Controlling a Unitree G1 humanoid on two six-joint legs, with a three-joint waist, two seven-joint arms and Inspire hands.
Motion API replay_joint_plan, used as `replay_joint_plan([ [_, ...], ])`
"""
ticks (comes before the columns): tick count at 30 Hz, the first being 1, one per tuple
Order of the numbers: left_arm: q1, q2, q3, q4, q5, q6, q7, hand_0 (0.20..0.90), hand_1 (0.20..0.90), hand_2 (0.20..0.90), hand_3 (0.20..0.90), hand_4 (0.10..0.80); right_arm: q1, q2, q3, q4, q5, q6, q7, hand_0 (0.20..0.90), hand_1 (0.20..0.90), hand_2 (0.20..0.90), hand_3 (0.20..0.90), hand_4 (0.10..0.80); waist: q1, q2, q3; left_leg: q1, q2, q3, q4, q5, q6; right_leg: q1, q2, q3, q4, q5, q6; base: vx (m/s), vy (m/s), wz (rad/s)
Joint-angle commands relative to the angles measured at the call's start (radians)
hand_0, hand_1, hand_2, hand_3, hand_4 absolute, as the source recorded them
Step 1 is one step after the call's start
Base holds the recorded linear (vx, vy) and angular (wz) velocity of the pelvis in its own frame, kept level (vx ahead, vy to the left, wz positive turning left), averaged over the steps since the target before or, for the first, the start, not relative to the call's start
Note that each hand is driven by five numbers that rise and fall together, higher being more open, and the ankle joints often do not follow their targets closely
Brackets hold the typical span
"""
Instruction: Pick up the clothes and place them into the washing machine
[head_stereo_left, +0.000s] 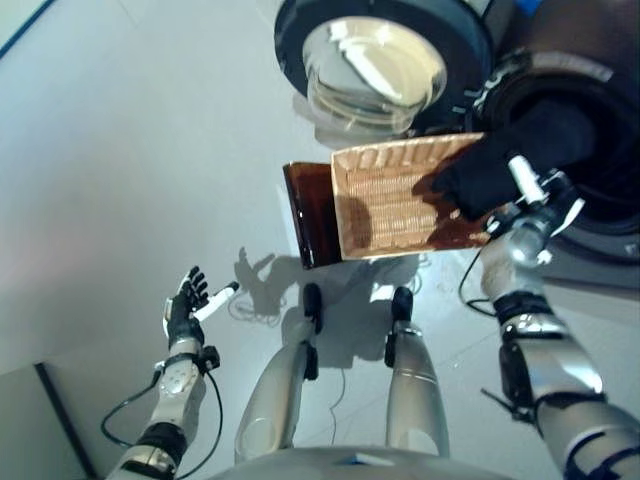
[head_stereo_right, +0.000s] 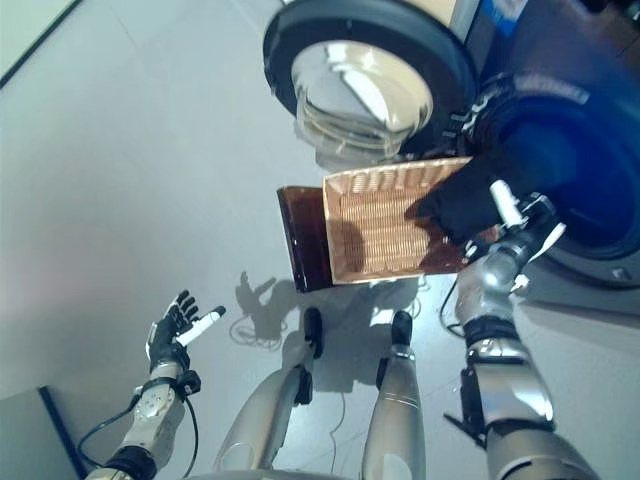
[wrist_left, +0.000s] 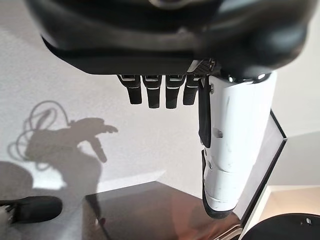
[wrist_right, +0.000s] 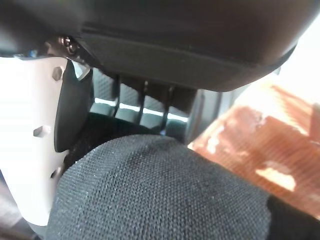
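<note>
My right hand (head_stereo_left: 527, 205) clamps the black cloth (head_stereo_left: 520, 150) over the basket (head_stereo_left: 395, 200) rim, at 3 o'clock (drum (head_stereo_left: 600, 130) just beyond). My left hand (head_stereo_left: 185, 310), fingers apart, hangs at 8 o'clock.

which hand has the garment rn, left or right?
The right hand, up by the wicker basket and washer opening, fingers curled on the black garment. The left hand hangs empty, fingers straight, over bare floor.

The basket (head_stereo_left: 385, 200) is woven wicker, ribbed and matt, on a glossy dark-brown stand (head_stereo_left: 308, 215). The black garment (wrist_right: 160, 195) is coarse-knit matt cloth. The washer door (head_stereo_left: 375, 62) has shiny glass; the floor (head_stereo_left: 130, 150) is smooth.
</note>
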Motion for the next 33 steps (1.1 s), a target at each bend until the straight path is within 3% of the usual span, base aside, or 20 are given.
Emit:
replay_joint_plan([
  [1, 0.024, 0.037, 0.066, 0.112, 0.028, -0.019, 0.010, 0.900, 0.900, 0.900, 0.900, 0.800, 0.091, -0.005, -0.053, -0.121, -0.040, -0.135, 0.039, 0.200, 0.200, 0.200, 0.200, 0.300, 0.010, -0.042, -0.105, 0.044, -0.012, -0.010, -0.003, -0.039, -0.065, 0.132, 0.001, -0.063, -0.207, 0.101, 0.014, 0.128, -0.040, -0.17],
  [6, 0.024, 0.027, 0.086, 0.241, 0.068, 0.011, 0.014, 0.900, 0.900, 0.900, 0.900, 0.800, 0.278, 0.126, -0.056, -0.228, -0.040, -0.131, 0.106, 0.200, 0.200, 0.200, 0.200, 0.300, -0.004, -0.080, -0.161, 0.182, 0.010, -0.005, -0.036, -0.054, -0.067, 0.271, 0.016, -0.050, -0.282, 0.112, 0.021, 0.135, -0.091, -0.15],
  [10, 0.040, 0.037, 0.109, 0.265, 0.091, 0.018, 0.020, 0.900, 0.900, 0.900, 0.900, 0.800, 0.346, 0.146, -0.047, -0.267, -0.042, -0.120, 0.140, 0.200, 0.200, 0.200, 0.200, 0.300, -0.007, -0.098, -0.193, 0.239, 0.031, 0.004, -0.051, -0.061, -0.073, 0.318, 0.038, -0.041, -0.312, 0.110, 0.019, 0.067, -0.115, -0.15],
  [13, 0.044, 0.057, 0.147, 0.299, 0.105, 0.034, 0.026, 0.900, 0.900, 0.900, 0.900, 0.800, 0.424, 0.178, -0.030, -0.289, -0.035, -0.110, 0.175, 0.200, 0.200, 0.200, 0.200, 0.300, -0.002, -0.129, -0.227, 0.301, 0.088, 0.003, -0.049, -0.054, -0.085, 0.382, 0.084, -0.040, -0.296, 0.068, -0.002, 0.122, -0.303, -0.10],
  [17, 0.052, 0.062, 0.172, 0.287, 0.101, 0.038, 0.024, 0.900, 0.900, 0.900, 0.900, 0.800, 0.482, 0.199, -0.025, -0.316, -0.015, -0.109, 0.195, 0.200, 0.200, 0.200, 0.200, 0.300, 0.013, -0.154, -0.219, 0.275, 0.118, -0.013, 0.122, -0.023, -0.084, 0.453, 0.114, -0.051, -0.308, 0.047, -0.030, 0.017, -0.236, -0.07],
  [18, 0.040, 0.052, 0.163, 0.281, 0.111, 0.038, 0.021, 0.900, 0.900, 0.900, 0.900, 0.800, 0.504, 0.193, -0.041, -0.330, -0.008, -0.114, 0.189, 0.200, 0.200, 0.200, 0.200, 0.300, 0.013, -0.166, -0.197, 0.209, 0.103, 0.022, 0.275, -0.001, -0.073, 0.495, 0.105, -0.091, -0.314, 0.040, -0.046, -0.013, -0.298, 0.28],
  [19, 0.046, 0.043, 0.167, 0.280, 0.108, 0.038, 0.016, 0.900, 0.900, 0.900, 0.900, 0.800, 0.504, 0.193, -0.049, -0.328, -0.001, -0.115, 0.189, 0.200, 0.200, 0.200, 0.200, 0.300, 0.027, -0.164, -0.191, 0.191, 0.067, 0.008, 0.299, -0.011, -0.071, 0.509, 0.108, -0.097, -0.312, 0.033, -0.048, 0.004, -0.226, 0.59],
  [21, 0.057, 0.030, 0.177, 0.295, 0.112, 0.042, 0.015, 0.900, 0.900, 0.900, 0.900, 0.800, 0.492, 0.189, -0.056, -0.312, -0.006, -0.116, 0.181, 0.200, 0.200, 0.200, 0.200, 0.300, 0.042, -0.159, -0.204, 0.131, -0.011, 0.020, 0.259, -0.025, -0.058, 0.520, 0.115, -0.094, -0.320, 0.028, -0.046, 0.097, -0.095, 0.39],
  [22, 0.066, 0.026, 0.186, 0.312, 0.115, 0.048, 0.017, 0.900, 0.900, 0.900, 0.900, 0.800, 0.489, 0.193, -0.057, -0.311, -0.008, -0.116, 0.177, 0.200, 0.200, 0.200, 0.200, 0.300, 0.045, -0.148, -0.215, 0.106, -0.038, 0.057, 0.201, -0.018, -0.048, 0.531, 0.141, -0.092, -0.323, 0.026, -0.046, 0.193, -0.095, -0.07],
  [24, 0.087, 0.022, 0.198, 0.323, 0.115, 0.054, 0.018, 0.900, 0.900, 0.900, 0.900, 0.800, 0.485, 0.193, -0.057, -0.308, -0.014, -0.115, 0.170, 0.200, 0.200, 0.200, 0.200, 0.300, 0.062, -0.135, -0.241, 0.092, -0.066, 0.125, 0.104, 0.027, -0.044, 0.566, 0.182, -0.079, -0.337, 0.011, -0.042, 0.261, -0.087, -0.16],
  [25, 0.103, 0.020, 0.205, 0.330, 0.120, 0.058, 0.017, 0.900, 0.900, 0.900, 0.900, 0.800, 0.477, 0.193, -0.051, -0.300, -0.022, -0.112, 0.168, 0.200, 0.200, 0.200, 0.200, 0.300, 0.078, -0.128, -0.256, 0.092, -0.078, 0.129, 0.069, 0.038, -0.040, 0.587, 0.205, -0.071, -0.341, -0.001, -0.043, 0.315, -0.068, -0.41],
  [27, 0.124, 0.021, 0.219, 0.341, 0.118, 0.061, 0.017, 0.900, 0.900, 0.900, 0.900, 0.800, 0.463, 0.200, -0.034, -0.282, -0.037, -0.114, 0.168, 0.200, 0.200, 0.200, 0.200, 0.300, 0.093, -0.144, -0.266, 0.154, -0.094, 0.086, 0.024, 0.014, -0.006, 0.601, 0.222, -0.053, -0.294, -0.030, -0.043, 0.283, -0.084, -0.77],
  [28, 0.115, 0.032, 0.221, 0.350, 0.127, 0.066, 0.022, 0.900, 0.900, 0.900, 0.900, 0.800, 0.467, 0.208, -0.036, -0.281, -0.034, -0.119, 0.169, 0.200, 0.200, 0.200, 0.200, 0.300, 0.084, -0.156, -0.268, 0.176, -0.092, 0.095, 0.022, -0.005, 0.006, 0.587, 0.229, -0.056, -0.231, -0.026, -0.028, 0.215, -0.100, -0.73],
  [29, 0.115, 0.042, 0.228, 0.331, 0.133, 0.069, 0.024, 0.900, 0.900, 0.900, 0.900, 0.800, 0.463, 0.216, -0.039, -0.270, -0.024, -0.120, 0.178, 0.200, 0.200, 0.200, 0.200, 0.300, 0.084, -0.170, -0.261, 0.195, -0.098, 0.098, 0.029, -0.029, 0.029, 0.563, 0.234, -0.065, -0.095, 0.015, 0.016, 0.143, -0.079, -0.20],
  [31, 0.093, 0.051, 0.243, 0.301, 0.112, 0.070, 0.018, 0.900, 0.900, 0.900, 0.900, 0.800, 0.441, 0.218, -0.023, -0.268, -0.017, -0.107, 0.189, 0.200, 0.200, 0.200, 0.200, 0.300, 0.059, -0.161, -0.230, 0.236, -0.075, 0.101, 0.019, -0.055, 0.051, 0.415, 0.226, -0.057, 0.113, 0.118, 0.118, 0.089, -0.057, 0.07],
  [32, 0.074, 0.053, 0.236, 0.280, 0.108, 0.066, 0.020, 0.900, 0.900, 0.900, 0.900, 0.800, 0.439, 0.213, -0.025, -0.267, -0.015, -0.099, 0.195, 0.200, 0.200, 0.200, 0.200, 0.300, 0.035, -0.157, -0.211, 0.242, -0.076, 0.085, 0.043, -0.066, 0.061, 0.381, 0.216, -0.030, 0.192, 0.141, 0.138, 0.085, -0.051, -0.30],
  [33, 0.068, 0.054, 0.225, 0.261, 0.111, 0.063, 0.019, 0.900, 0.900, 0.900, 0.900, 0.800, 0.435, 0.210, -0.027, -0.271, -0.016, -0.099, 0.191, 0.200, 0.200, 0.200, 0.200, 0.300, 0.027, -0.139, -0.201, 0.246, -0.065, 0.071, 0.050, -0.065, 0.064, 0.344, 0.219, -0.017, 0.227, 0.146, 0.116, 0.057, -0.034, -0.19],
])
